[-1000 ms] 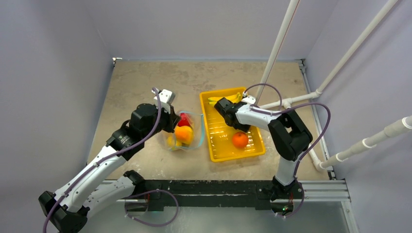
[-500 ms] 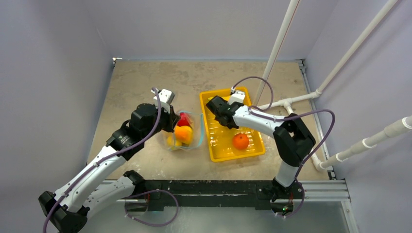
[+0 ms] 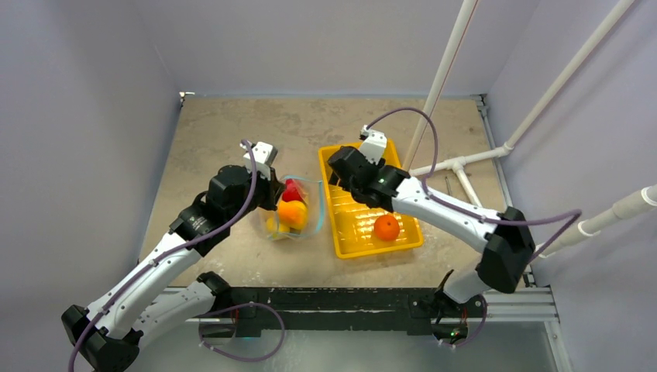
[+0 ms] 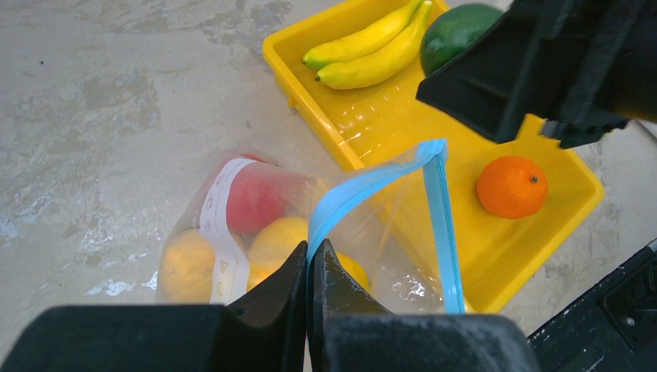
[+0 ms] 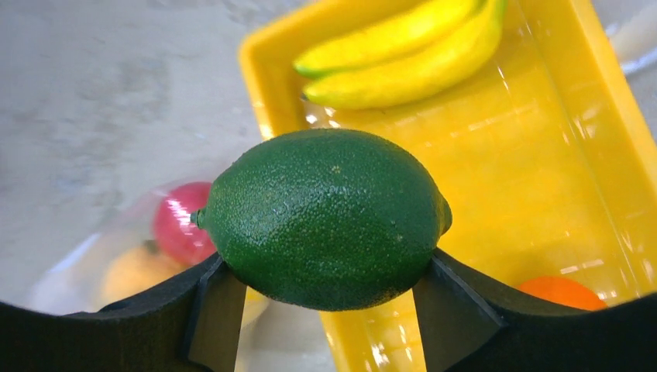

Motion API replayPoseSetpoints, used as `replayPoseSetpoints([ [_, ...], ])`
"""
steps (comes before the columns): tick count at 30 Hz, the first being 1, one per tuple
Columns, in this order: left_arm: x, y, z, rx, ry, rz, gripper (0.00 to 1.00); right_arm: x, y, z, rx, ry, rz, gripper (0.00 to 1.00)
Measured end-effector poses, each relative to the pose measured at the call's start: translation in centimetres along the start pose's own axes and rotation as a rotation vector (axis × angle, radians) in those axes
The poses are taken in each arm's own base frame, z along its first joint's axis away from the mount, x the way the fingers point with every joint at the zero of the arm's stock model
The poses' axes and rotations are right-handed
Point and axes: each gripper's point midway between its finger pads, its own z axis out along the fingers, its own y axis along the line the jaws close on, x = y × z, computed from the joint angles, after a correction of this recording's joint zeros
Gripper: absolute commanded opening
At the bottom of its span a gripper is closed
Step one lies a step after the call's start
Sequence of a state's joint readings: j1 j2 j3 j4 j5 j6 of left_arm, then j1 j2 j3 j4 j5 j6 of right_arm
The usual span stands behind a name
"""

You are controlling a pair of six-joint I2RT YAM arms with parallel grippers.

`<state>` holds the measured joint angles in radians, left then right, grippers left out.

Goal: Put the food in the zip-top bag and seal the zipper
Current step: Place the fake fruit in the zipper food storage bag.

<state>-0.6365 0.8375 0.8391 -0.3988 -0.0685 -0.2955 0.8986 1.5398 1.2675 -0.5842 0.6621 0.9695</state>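
Right now my right end effector point(image 5: 325, 306) grips a glossy green oval toy fruit point(image 5: 325, 217) between its fingers, while my left end effector point(image 4: 313, 260) is pinched closed on the teal-blue zipper strip point(image 4: 442, 225) of the clear floppy zip-top bag point(image 4: 225, 232).
From above, I see the green fruit held over the far end of the yellow rectangular plastic tray point(image 3: 360, 225), on the side nearest the bag. The bag rests on the table point(image 3: 225, 132) just beside the tray, its mouth lifted and gaping. It holds a red toy fruit point(image 4: 252, 201) and yellow-orange toy fruits point(image 4: 279, 236). Yellow toy bananas point(image 4: 372, 46) lie at the tray's far end and a round orange toy fruit point(image 4: 511, 186) at its near end.
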Motion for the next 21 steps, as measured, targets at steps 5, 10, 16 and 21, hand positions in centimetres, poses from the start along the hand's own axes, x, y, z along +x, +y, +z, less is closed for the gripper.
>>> replayPoseSetpoints([
  [5,0.0,0.2,0.0,-0.010,-0.002,0.000,0.00,-2.9,1.6,-4.0,-0.174,-0.047,0.008,0.00],
  [10,-0.1,0.3,0.0,-0.017,-0.004,0.000,0.00,-5.8,3.4,-8.6,-0.392,-0.099,-0.014,0.00],
  [16,-0.1,0.4,0.0,-0.022,-0.005,0.000,0.00,-7.3,5.6,-13.3,-0.638,-0.144,-0.100,0.00],
  [21,-0.1,0.5,0.0,-0.028,-0.006,0.001,0.00,-4.7,7.8,-15.0,-0.756,-0.106,-0.219,0.00],
])
